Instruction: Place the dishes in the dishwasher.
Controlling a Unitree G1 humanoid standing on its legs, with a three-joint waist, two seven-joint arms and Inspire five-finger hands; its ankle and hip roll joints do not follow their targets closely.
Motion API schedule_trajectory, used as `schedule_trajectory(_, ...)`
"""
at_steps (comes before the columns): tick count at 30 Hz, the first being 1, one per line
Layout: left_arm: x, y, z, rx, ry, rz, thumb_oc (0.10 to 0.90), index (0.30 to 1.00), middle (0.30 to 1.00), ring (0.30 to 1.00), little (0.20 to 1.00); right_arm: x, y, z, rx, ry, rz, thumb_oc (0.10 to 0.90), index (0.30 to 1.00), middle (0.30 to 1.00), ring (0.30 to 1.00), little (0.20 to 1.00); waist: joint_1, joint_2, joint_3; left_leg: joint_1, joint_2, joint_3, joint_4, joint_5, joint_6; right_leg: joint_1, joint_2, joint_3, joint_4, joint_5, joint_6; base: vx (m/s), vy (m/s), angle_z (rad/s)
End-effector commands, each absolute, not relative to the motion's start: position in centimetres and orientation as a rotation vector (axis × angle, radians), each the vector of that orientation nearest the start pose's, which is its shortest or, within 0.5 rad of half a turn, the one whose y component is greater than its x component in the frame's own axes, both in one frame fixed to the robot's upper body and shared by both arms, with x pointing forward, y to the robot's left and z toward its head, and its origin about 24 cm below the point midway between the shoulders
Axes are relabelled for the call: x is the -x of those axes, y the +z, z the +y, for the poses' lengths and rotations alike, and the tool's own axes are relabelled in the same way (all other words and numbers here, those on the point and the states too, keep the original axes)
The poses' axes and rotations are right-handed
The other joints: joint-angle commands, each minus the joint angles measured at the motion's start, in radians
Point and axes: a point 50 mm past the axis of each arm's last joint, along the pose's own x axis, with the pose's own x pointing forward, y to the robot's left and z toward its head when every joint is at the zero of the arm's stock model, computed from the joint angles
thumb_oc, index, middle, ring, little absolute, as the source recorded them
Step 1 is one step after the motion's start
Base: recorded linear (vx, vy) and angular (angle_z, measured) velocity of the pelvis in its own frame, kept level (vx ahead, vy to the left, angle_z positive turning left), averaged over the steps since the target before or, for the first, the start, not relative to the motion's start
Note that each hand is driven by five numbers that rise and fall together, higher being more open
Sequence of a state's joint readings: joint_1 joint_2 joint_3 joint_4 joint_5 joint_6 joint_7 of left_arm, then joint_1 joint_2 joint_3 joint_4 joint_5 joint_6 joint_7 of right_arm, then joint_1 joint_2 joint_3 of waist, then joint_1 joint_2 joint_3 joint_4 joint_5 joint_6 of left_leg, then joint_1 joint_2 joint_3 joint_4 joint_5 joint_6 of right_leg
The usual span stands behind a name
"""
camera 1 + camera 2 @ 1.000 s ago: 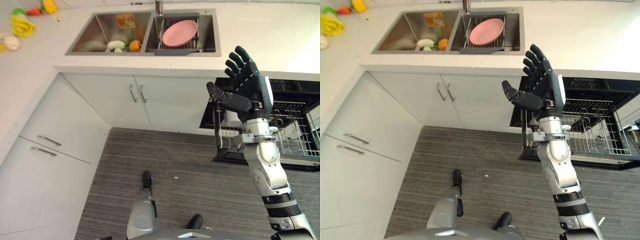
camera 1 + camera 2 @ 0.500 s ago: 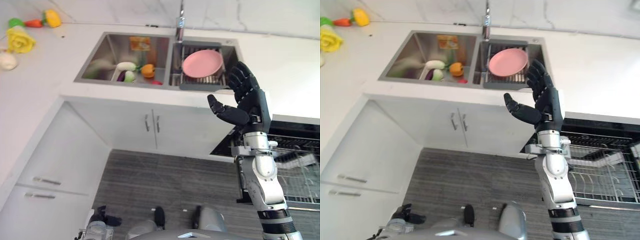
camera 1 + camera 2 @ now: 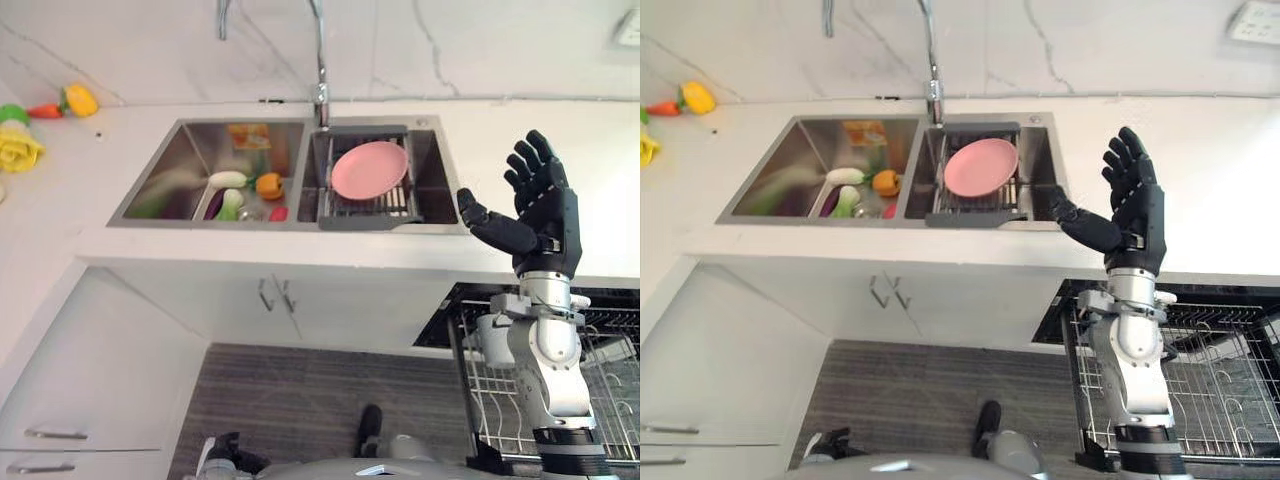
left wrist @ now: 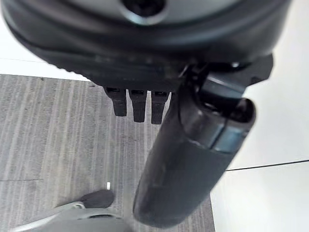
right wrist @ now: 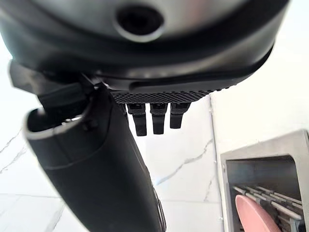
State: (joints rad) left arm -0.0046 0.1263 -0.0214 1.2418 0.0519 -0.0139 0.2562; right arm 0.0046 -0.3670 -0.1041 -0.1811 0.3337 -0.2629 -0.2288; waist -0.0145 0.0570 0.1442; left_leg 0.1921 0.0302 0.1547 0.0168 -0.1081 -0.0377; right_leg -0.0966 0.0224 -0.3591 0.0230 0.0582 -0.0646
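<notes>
Change: the whole picture has shifted, so the head camera has moved and the wall and tap now show; the right hand has moved at about the same height and is now beside the sink.
Right hand: fingers straight and spread, thumb out, holding nothing; it hangs above the counter, apart from the plate.
Left hand: shows in its own wrist view above the grey floor, fingers relaxed and straight, nothing in it.
Plate: pink, round, lying tilted on a dark drain rack in the right-hand basin of the sink.
Handling: probably light and stiff, perhaps plastic; smooth and possibly wet, so it may slip. The raised near rim looks the best place to pinch, thumb above and fingers beneath.
Destination: the dishwasher rack, pulled out below the counter, beside the right arm.
Surroundings: vegetables in the left basin; toy fruit at the far left of the counter.
Obstacles: the tap stands just behind the plate, and the basin wall and rack edge crowd the reach.
</notes>
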Motion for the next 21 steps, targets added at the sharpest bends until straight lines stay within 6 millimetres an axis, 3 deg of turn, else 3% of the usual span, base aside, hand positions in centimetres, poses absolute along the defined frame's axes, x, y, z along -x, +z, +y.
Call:
schedule_trajectory(1, -9.0, -15.8, 24.1, -0.479, 0.226, 1.179, 0.800, 0.900, 0.900, 0.900, 0.900, -22.6, 18.7, -23.7, -0.032, -0.231, -0.806, 0.800, 0.900, 0.900, 0.900, 0.900, -0.018, -0.052, -0.016, -0.112, 0.004, 0.000, -0.025, 0.049, -0.015, 0.126, -0.101, 0.059, 0.041, -0.152, 0.145, 0.17, -0.221, -0.07)
schedule_trajectory(2, -9.2, -15.6, 24.6, -0.465, 0.261, 1.166, 0.800, 0.900, 0.900, 0.900, 0.900, -23.0, 18.7, -23.3, -0.084, -0.196, -0.801, 0.800, 0.900, 0.900, 0.900, 0.900, -0.017, -0.063, 0.006, -0.153, 0.017, 0.006, 0.115, 0.041, -0.028, 0.135, -0.098, 0.089, 0.043, -0.163, 0.131, 0.12, -0.164, -0.06)
schedule_trajectory(3, -9.3, -15.6, 24.6, -0.465, 0.263, 1.165, 0.800, 0.900, 0.900, 0.900, 0.900, -23.0, 18.7, -23.3, -0.086, -0.195, -0.802, 0.800, 0.900, 0.900, 0.900, 0.900, -0.016, -0.062, 0.006, -0.164, 0.022, 0.007, 0.137, 0.030, -0.030, 0.132, -0.095, 0.092, 0.044, -0.164, 0.129, 0.14, -0.227, -0.03)
schedule_trajectory(4, -9.4, -15.4, 24.9, -0.454, 0.293, 1.151, 0.800, 0.900, 0.900, 0.900, 0.900, -23.3, 18.9, -23.0, -0.098, -0.177, -0.807, 0.800, 0.900, 0.900, 0.900, 0.900, -0.013, -0.069, 0.021, -0.208, 0.041, 0.008, 0.286, 0.053, -0.045, 0.139, -0.089, 0.112, 0.048, -0.175, 0.110, 0.22, -0.330, -0.01)
schedule_trajectory(5, -9.4, -15.3, 25.1, -0.421, 0.336, 1.138, 0.800, 0.900, 0.900, 0.900, 0.900, -23.3, 19.1, -22.7, -0.116, -0.162, -0.811, 0.800, 0.900, 0.900, 0.900, 0.900, 0.006, -0.091, 0.049, -0.319, 0.082, 0.002, 0.585, 0.148, -0.063, 0.178, -0.081, 0.138, 0.038, -0.202, 0.081, 0.31, -0.463, 0.00)
schedule_trajectory(6, -9.8, -15.2, 25.2, -0.400, 0.370, 1.125, 0.800, 0.900, 0.900, 0.900, 0.900, -23.4, 18.9, -22.3, -0.140, -0.146, -0.805, 0.800, 0.900, 0.900, 0.900, 0.900, 0.028, -0.109, 0.079, -0.391, 0.099, -0.014, 0.759, 0.196, -0.075, 0.208, -0.086, 0.149, 0.035, -0.218, 0.061, 0.31, -0.397, 0.02)
schedule_trajectory(8, -10.9, -14.9, 24.8, -0.365, 0.406, 1.074, 0.800, 0.900, 0.900, 0.900, 0.900, -23.8, 18.7, -21.6, -0.175, -0.122, -0.791, 0.800, 0.900, 0.900, 0.900, 0.900, 0.080, -0.116, 0.127, -0.523, 0.035, -0.065, 0.925, 0.167, -0.063, 0.259, -0.093, 0.178, 0.015, -0.238, 0.059, 0.22, -0.138, 0.04)
schedule_trajectory(9, -11.1, -14.9, 24.5, -0.359, 0.408, 1.065, 0.800, 0.900, 0.900, 0.900, 0.900, -23.9, 18.6, -21.5, -0.175, -0.133, -0.783, 0.800, 0.900, 0.900, 0.900, 0.900, 0.096, -0.118, 0.130, -0.610, 0.019, -0.057, 0.910, 0.150, -0.064, 0.290, -0.097, 0.192, -0.004, -0.252, 0.063, 0.38, -0.030, 0.07)
schedule_trajectory(11, -10.3, -15.2, 24.3, -0.354, 0.407, 1.094, 0.800, 0.900, 0.900, 0.900, 0.900, -24.0, 18.3, -21.4, -0.177, -0.141, -0.765, 0.800, 0.900, 0.900, 0.900, 0.900, 0.123, -0.120, 0.106, -0.681, 0.016, -0.040, 0.786, 0.161, -0.061, 0.337, -0.094, 0.211, -0.026, -0.270, 0.076, 0.53, 0.015, 0.14)
schedule_trajectory(12, -9.5, -15.4, 24.3, -0.359, 0.400, 1.120, 0.800, 0.900, 0.900, 0.900, 0.900, -24.0, 18.2, -21.2, -0.178, -0.139, -0.765, 0.800, 0.900, 0.900, 0.900, 0.900, 0.140, -0.116, 0.089, -0.699, 0.037, -0.011, 0.664, 0.178, -0.057, 0.357, -0.090, 0.221, -0.030, -0.288, 0.085, 0.67, 0.103, 0.13)
schedule_trajectory(14, -8.0, -15.9, 24.0, -0.362, 0.379, 1.175, 0.800, 0.900, 0.900, 0.900, 0.900, -24.1, 18.5, -20.9, -0.168, -0.131, -0.780, 0.800, 0.900, 0.900, 0.900, 0.900, 0.171, -0.083, 0.064, -0.705, 0.080, 0.009, 0.379, 0.218, -0.046, 0.416, -0.070, 0.245, -0.049, -0.325, 0.110, 0.82, 0.207, -0.06)
schedule_trajectory(15, -7.0, -16.2, 23.7, -0.362, 0.370, 1.204, 0.800, 0.900, 0.900, 0.900, 0.900, -24.3, 18.8, -20.6, -0.152, -0.122, -0.793, 0.800, 0.900, 0.900, 0.900, 0.900, 0.205, -0.072, 0.058, -0.698, 0.064, -0.001, 0.166, 0.266, -0.048, 0.456, -0.071, 0.278, -0.059, -0.349, 0.123, 0.82, 0.231, -0.12)
schedule_trajectory(16, -6.4, -16.3, 23.8, -0.362, 0.376, 1.228, 0.800, 0.900, 0.900, 0.900, 0.900, -24.5, 18.9, -20.3, -0.139, -0.106, -0.793, 0.800, 0.900, 0.900, 0.900, 0.900, 0.236, -0.071, 0.055, -0.711, 0.061, -0.052, 0.085, 0.279, -0.053, 0.492, -0.081, 0.289, -0.062, -0.366, 0.140, 0.56, 0.152, -0.05)
schedule_trajectory(17, -6.4, -16.3, 23.8, -0.362, 0.376, 1.228, 0.800, 0.900, 0.900, 0.900, 0.900, -24.5, 18.9, -20.3, -0.139, -0.106, -0.793, 0.800, 0.900, 0.900, 0.900, 0.900, 0.236, -0.071, 0.055, -0.711, 0.061, -0.052, 0.085, 0.279, -0.053, 0.492, -0.081, 0.289, -0.062, -0.366, 0.140, 0.56, 0.158, 0.00)
schedule_trajectory(18, -5.6, -16.3, 24.3, -0.367, 0.397, 1.257, 0.800, 0.900, 0.900, 0.900, 0.900, -24.9, 19.0, -20.3, -0.114, -0.112, -0.788, 0.800, 0.900, 0.900, 0.900, 0.900, 0.267, -0.086, 0.055, -0.744, 0.056, -0.122, 0.045, 0.310, -0.068, 0.534, -0.108, 0.321, -0.047, -0.372, 0.151, 0.53, 0.141, -0.05)
schedule_trajectory(19, -5.1, -16.2, 25.0, -0.367, 0.431, 1.283, 0.800, 0.900, 0.900, 0.900, 0.900, -25.1, 18.9, -20.7, -0.115, -0.125, -0.774, 0.800, 0.900, 0.900, 0.900, 0.900, 0.264, -0.102, 0.054, -0.747, 0.059, -0.115, 0.064, 0.336, -0.077, 0.546, -0.126, 0.332, -0.023, -0.386, 0.158, 0.77, 0.277, -0.07)
schedule_trajectory(20, -4.0, -16.4, 25.1, -0.366, 0.424, 1.323, 0.800, 0.900, 0.900, 0.900, 0.900, -25.3, 18.9, -20.8, -0.099, -0.119, -0.767, 0.800, 0.900, 0.900, 0.900, 0.900, 0.268, -0.109, 0.037, -0.716, 0.051, -0.126, 0.090, 0.326, -0.053, 0.557, -0.141, 0.354, -0.013, -0.394, 0.168, 0.69, 0.294, -0.18)
schedule_trajectory(21, -2.9, -16.4, 25.4, -0.378, 0.428, 1.363, 0.800, 0.900, 0.900, 0.900, 0.900, -25.1, 18.5, -21.1, -0.081, -0.131, -0.757, 0.800, 0.900, 0.900, 0.900, 0.900, 0.264, -0.123, 0.039, -0.723, 0.035, -0.133, 0.124, 0.371, -0.052, 0.550, -0.156, 0.348, 0.039, -0.344, 0.178, 0.85, 0.451, -0.15)
